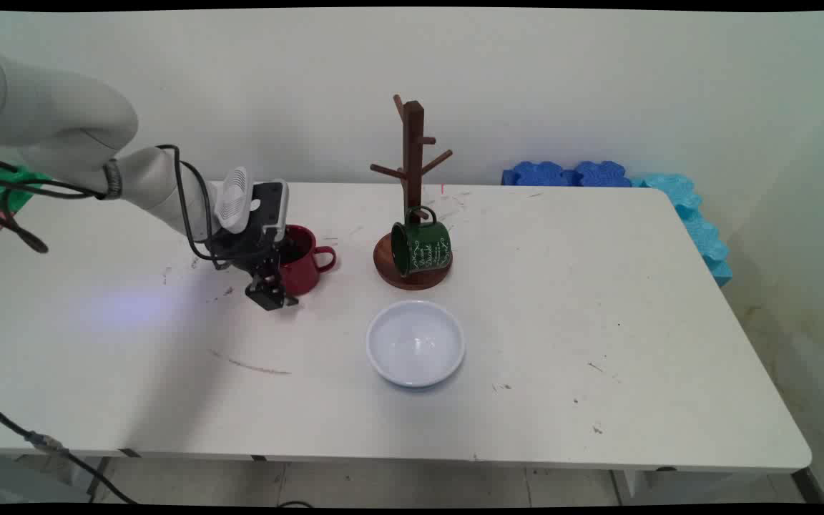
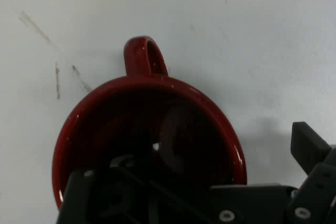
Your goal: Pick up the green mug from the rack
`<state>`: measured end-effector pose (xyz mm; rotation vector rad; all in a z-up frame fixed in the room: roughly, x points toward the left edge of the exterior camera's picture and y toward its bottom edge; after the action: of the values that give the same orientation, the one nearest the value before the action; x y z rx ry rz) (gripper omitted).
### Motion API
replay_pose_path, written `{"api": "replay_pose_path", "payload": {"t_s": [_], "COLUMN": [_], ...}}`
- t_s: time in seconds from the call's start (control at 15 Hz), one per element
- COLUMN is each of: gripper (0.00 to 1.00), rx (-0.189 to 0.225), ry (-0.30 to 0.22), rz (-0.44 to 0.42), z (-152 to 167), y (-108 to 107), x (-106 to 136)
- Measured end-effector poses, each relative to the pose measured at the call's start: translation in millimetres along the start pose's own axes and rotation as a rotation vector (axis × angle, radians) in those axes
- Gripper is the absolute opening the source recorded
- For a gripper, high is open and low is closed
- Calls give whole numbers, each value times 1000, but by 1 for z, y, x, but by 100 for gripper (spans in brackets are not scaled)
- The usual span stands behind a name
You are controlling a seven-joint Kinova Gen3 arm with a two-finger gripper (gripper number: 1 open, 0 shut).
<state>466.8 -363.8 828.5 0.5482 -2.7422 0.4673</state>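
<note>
A red mug stands upright on the white table, its handle pointing right toward the mug tree. My gripper is down at the mug's left side and is open. In the hand view the red mug takes up the lower left and middle of the frame. One finger reaches down inside the cup, and the other finger hangs outside the wall, a gap away from the rim. So my gripper straddles the mug's wall without pinching it.
A wooden mug tree stands right of the red mug. A green mug hangs tilted above its round base, handle up on a low peg. A white bowl sits in front. Blue foam blocks lie beyond the back right edge.
</note>
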Motion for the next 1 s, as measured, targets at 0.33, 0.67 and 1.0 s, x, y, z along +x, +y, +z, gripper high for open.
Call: {"api": "replay_pose_path", "payload": {"t_s": [0.33,0.67,1.0], "gripper": [100,100,100], "rx": [17,46,44], "ry": [28,73,157], "rz": [-9,-28,-101], "z": [-14,-42,-64], "y": [-2,-1,7], "x": [3,10,18]}}
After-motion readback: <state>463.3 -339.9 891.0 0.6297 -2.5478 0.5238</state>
